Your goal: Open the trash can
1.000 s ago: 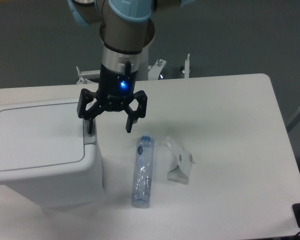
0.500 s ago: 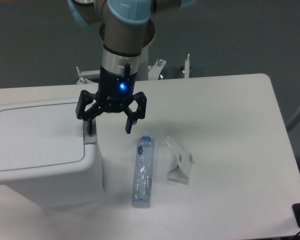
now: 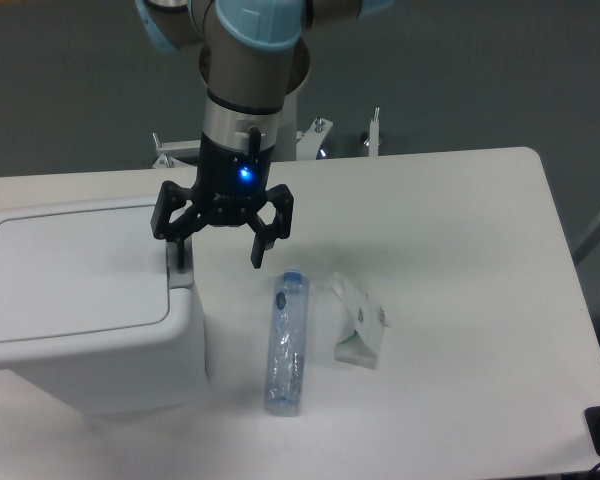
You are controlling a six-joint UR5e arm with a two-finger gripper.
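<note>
The trash can (image 3: 80, 320) is a large white boxy bin at the left of the table, its flat lid (image 3: 75, 270) shut. A small grey push tab (image 3: 179, 268) sits at the lid's right edge. My gripper (image 3: 220, 258) is open, pointing down, with a blue light on its body. Its left finger (image 3: 181, 252) stands right at the push tab; I cannot tell if it touches. Its right finger (image 3: 258, 247) hangs over the table beside the bin.
A clear plastic bottle with a blue cap (image 3: 285, 342) lies on the table right of the bin. A small white-and-green carton (image 3: 360, 322) lies beside it. The white table (image 3: 460, 250) stretches to the right. A metal frame (image 3: 320, 135) stands behind it.
The gripper has hardly moved since one second ago. The lid stays shut and the other objects have not moved.
</note>
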